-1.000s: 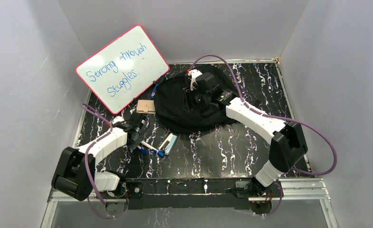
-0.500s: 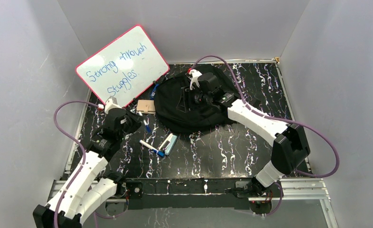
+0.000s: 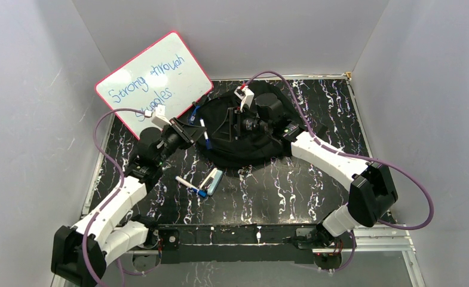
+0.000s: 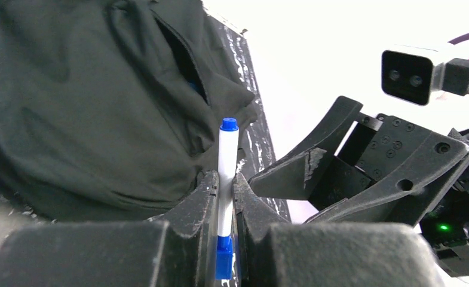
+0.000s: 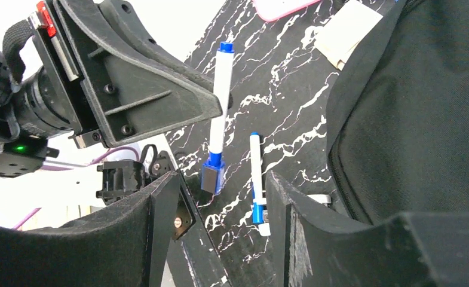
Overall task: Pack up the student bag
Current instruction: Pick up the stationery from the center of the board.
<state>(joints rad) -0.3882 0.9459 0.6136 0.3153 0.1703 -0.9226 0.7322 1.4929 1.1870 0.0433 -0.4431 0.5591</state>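
The student bag (image 3: 253, 134) is a black soft backpack lying at the table's middle back, with an open zipper slit (image 4: 187, 60) in the left wrist view. My left gripper (image 3: 196, 134) is shut on a white marker with a blue cap (image 4: 227, 158), holding it above the table just left of the bag. My right gripper (image 5: 220, 206) hovers over the bag's left part, facing the left gripper, open with nothing between its fingers (image 5: 160, 227). The held marker (image 5: 220, 101) hangs just ahead of those fingers, apart from them.
A second blue-capped marker (image 3: 187, 183) and a pale teal case (image 3: 212, 179) lie on the table in front of the bag. A pink-framed whiteboard (image 3: 154, 84) leans at the back left. A beige block (image 5: 346, 30) sits beside the bag.
My left arm lifted a marker off the table and carried it up and right to the bag's left edge. My right gripper opened wider over the bag.
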